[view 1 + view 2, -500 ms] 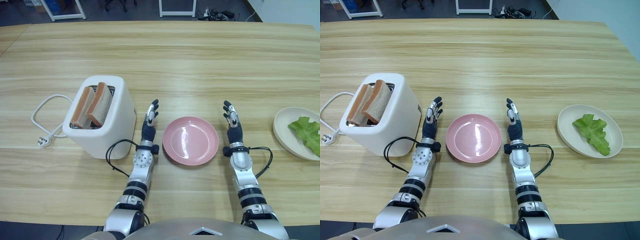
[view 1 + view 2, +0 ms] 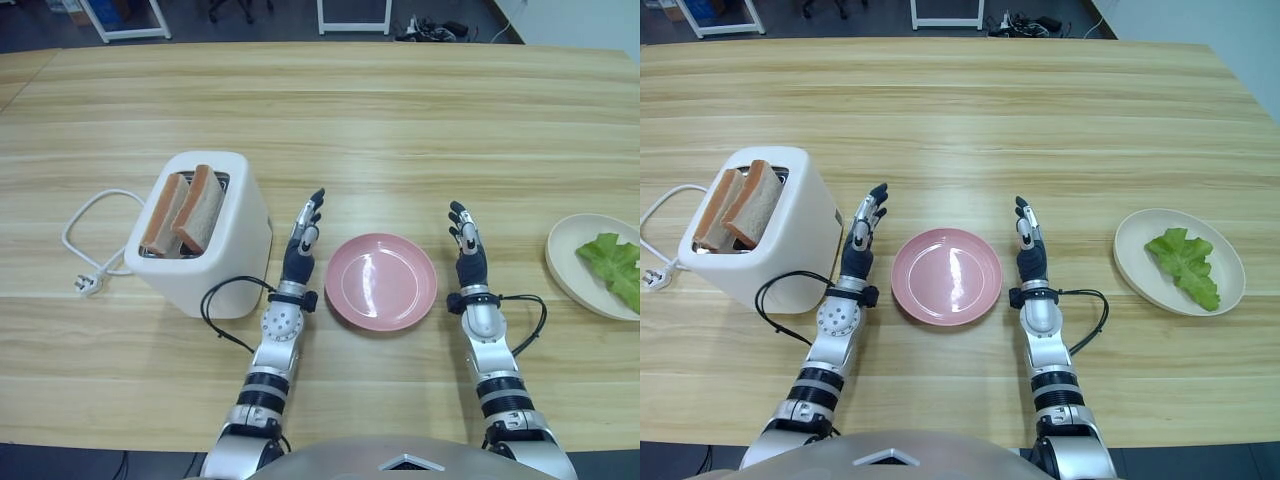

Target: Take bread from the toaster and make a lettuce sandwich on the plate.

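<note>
A white toaster (image 2: 205, 235) stands on the left of the wooden table with two bread slices (image 2: 185, 210) sticking up from its slots. An empty pink plate (image 2: 381, 281) lies in the middle. My left hand (image 2: 303, 243) is open, fingers stretched forward, between the toaster and the plate, touching neither. My right hand (image 2: 467, 252) is open just right of the pink plate. A lettuce leaf (image 2: 1185, 264) rests on a cream plate (image 2: 1136, 265) at the far right.
The toaster's white cord and plug (image 2: 86, 283) trail off to its left. Black cables loop beside both wrists. Wide bare tabletop (image 2: 380, 120) stretches beyond the plates; chair and frame legs stand past the far edge.
My left hand has moved slightly forward and to the right, nearer the pink plate's upper left rim. The right hand is nearly unchanged.
</note>
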`<control>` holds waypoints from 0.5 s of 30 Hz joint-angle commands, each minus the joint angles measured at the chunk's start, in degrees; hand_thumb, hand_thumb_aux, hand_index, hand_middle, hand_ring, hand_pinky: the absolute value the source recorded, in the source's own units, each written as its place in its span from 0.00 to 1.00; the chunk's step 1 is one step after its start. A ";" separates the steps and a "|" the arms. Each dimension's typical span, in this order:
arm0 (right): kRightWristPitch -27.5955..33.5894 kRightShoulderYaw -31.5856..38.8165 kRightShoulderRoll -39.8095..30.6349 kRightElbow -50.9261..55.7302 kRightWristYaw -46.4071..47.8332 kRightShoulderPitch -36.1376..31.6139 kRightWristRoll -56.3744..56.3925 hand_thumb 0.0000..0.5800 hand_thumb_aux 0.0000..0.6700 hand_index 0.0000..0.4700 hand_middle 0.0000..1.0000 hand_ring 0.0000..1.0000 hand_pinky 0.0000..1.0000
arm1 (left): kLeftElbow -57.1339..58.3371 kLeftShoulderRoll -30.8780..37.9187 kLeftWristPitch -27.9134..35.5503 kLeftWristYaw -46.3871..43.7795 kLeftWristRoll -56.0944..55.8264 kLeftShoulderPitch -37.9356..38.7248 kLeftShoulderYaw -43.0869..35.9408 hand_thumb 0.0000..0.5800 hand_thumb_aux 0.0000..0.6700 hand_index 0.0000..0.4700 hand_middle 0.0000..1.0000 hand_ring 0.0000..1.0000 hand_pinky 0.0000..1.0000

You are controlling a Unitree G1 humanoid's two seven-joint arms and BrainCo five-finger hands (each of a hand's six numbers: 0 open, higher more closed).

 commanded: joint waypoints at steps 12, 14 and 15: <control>0.54 2.68 2.14 4.58 -1.39 -1.83 -2.10 0.00 0.00 0.00 0.00 0.00 0.00 | -52.83 28.20 25.12 -1.33 -16.26 18.95 39.70 0.00 0.00 0.00 0.00 0.00 0.00; 0.59 2.55 1.98 4.15 -1.51 -1.39 -2.11 0.00 0.00 0.00 0.00 0.00 0.00 | -47.30 29.78 27.05 2.11 -0.21 18.92 38.75 0.00 0.00 0.00 0.00 0.00 0.00; 0.64 2.54 1.96 3.95 -1.49 -1.21 -2.10 0.00 0.00 0.00 0.00 0.00 0.00 | -45.07 30.58 27.37 3.52 6.85 19.27 37.61 0.00 0.00 0.00 0.00 0.00 0.00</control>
